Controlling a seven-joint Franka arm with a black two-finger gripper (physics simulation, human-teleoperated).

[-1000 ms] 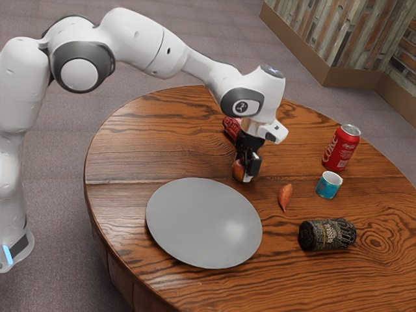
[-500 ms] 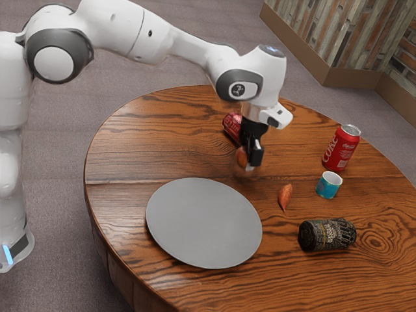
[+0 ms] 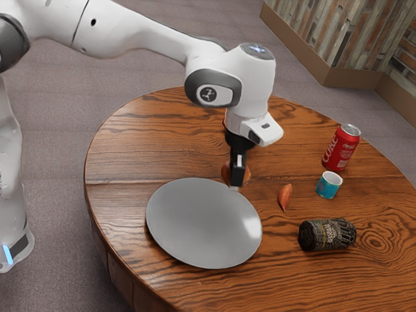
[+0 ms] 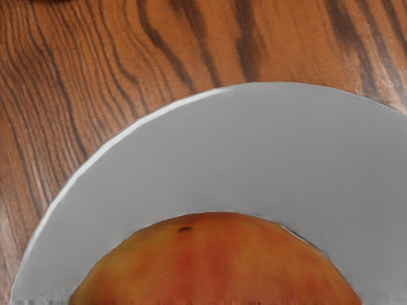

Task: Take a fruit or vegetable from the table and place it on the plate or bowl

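Note:
My gripper is shut on a small orange-red fruit and holds it in the air above the far right rim of the flat grey plate. In the wrist view the same fruit looms large just under my hand, with the plate spread out beneath it. A second orange vegetable lies on the wooden table to the exterior view's right of the plate.
The round wooden table also carries an upright red cola can, a small teal cup and a dark can lying on its side. Wooden wall panels stand at the back right.
My hand lifted the fruit off the table, then carried it toward the exterior view's left and nearer, to above the plate's rim. The red can behind my hand is now hidden.

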